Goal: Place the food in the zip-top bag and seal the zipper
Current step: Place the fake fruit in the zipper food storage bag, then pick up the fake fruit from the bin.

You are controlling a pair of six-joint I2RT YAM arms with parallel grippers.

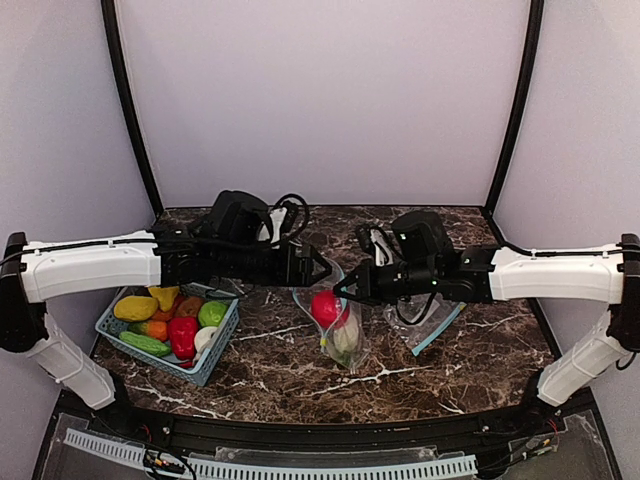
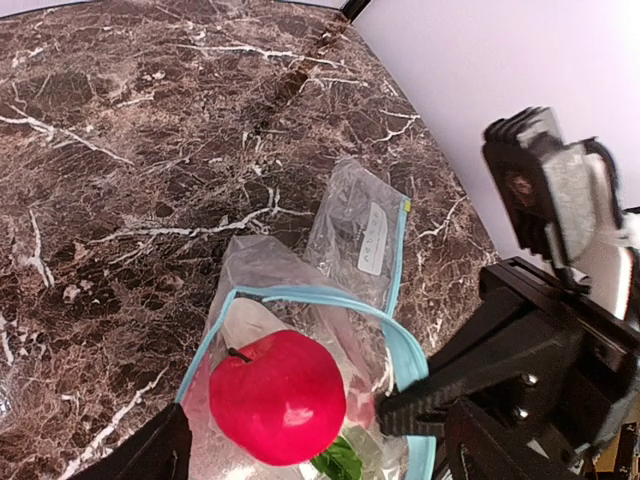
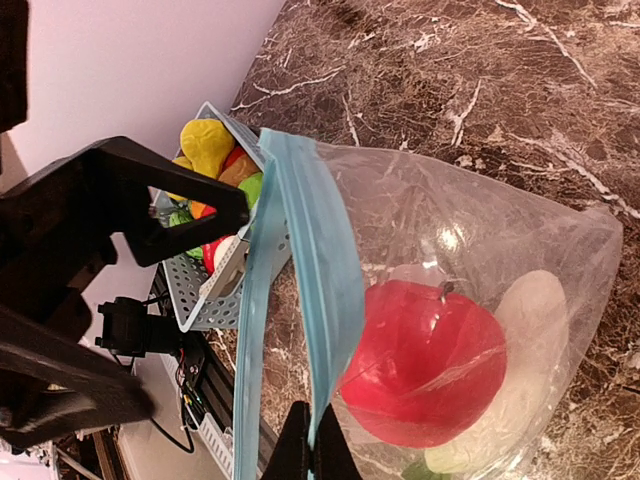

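The clear zip-top bag (image 1: pixel 352 348) with a blue zipper rim hangs upright at mid table. A red apple (image 1: pixel 323 305) sits in its open mouth, above a cream-white food piece (image 1: pixel 347 336). My right gripper (image 1: pixel 345 290) is shut on the bag's blue rim (image 3: pixel 318 300); the pinch shows in the right wrist view (image 3: pixel 315 445). My left gripper (image 1: pixel 318 268) is open just above the bag mouth. In the left wrist view (image 2: pixel 315 452) its fingers stand wide on either side of the apple (image 2: pixel 278 395) without touching it. The apple (image 3: pixel 430 365) and the cream-white piece (image 3: pixel 535 320) show through the plastic.
A teal lattice basket (image 1: pixel 217 358) at the left holds several more foods, among them a yellow piece (image 1: pixel 135 308), a red pepper (image 1: pixel 182 335) and a green cucumber (image 1: pixel 145 343). A second, empty zip-top bag (image 1: pixel 428 322) lies flat right of the held bag.
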